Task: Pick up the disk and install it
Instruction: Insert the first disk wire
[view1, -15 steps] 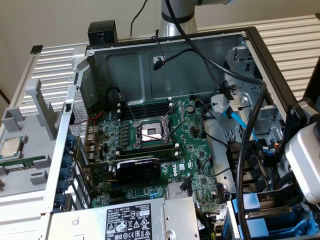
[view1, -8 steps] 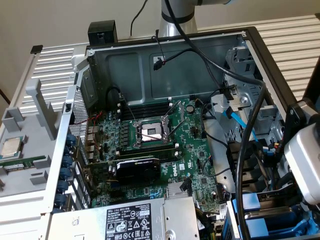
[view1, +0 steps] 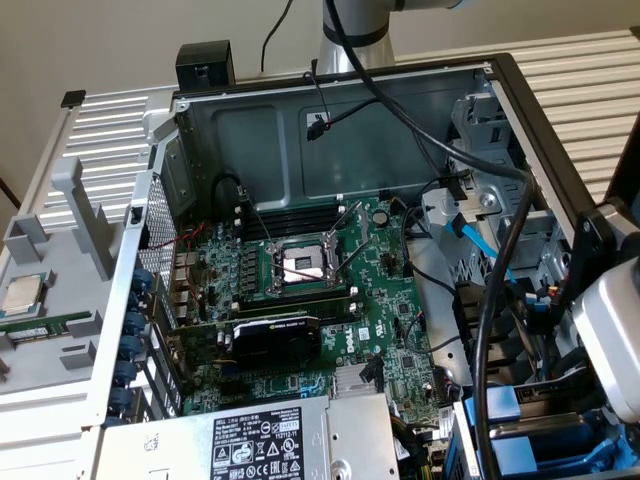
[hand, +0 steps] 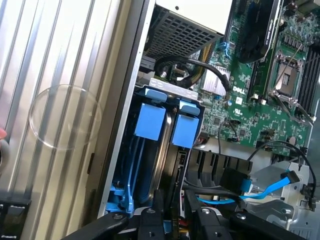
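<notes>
- Two blue carriers stand edge-on, touching side by side, in the drive bay (hand: 119, 185) at the corner of the open case (view1: 330, 130). I read the one nearer the motherboard (view1: 385, 335) as the disk (hand: 186, 131) in its blue frame, and the other as a second carrier (hand: 150, 122).
- The hand (hand: 175, 221) sits directly over the near end of these two carriers, in line with the bay.
- Hand state: I cannot tell from either camera whether it is spread, closed, or clamped on the disk's frame.
- In the exterior view the arm (view1: 355, 25) comes in over the far wall of the case, and its wrist housing (view1: 610, 330) hangs above the bay at the exterior view's right.
- The power supply (view1: 270, 440), a grey box with a black-and-white label, lies just beside the bay.
- A black cable bundle (hand: 200, 67) loops between the power supply and the carriers' far ends.
- A blue flat cable (hand: 270, 189) lies loose near the bay, on the motherboard side.
- The CPU socket (view1: 303, 265) is open, with the graphics card (view1: 275, 338) below it.
- A small square chip (view1: 22, 293) rests on a grey tray (view1: 60, 240) outside the case, at the exterior view's left.
- The case lies on a white ribbed surface (hand: 55, 100).
</notes>
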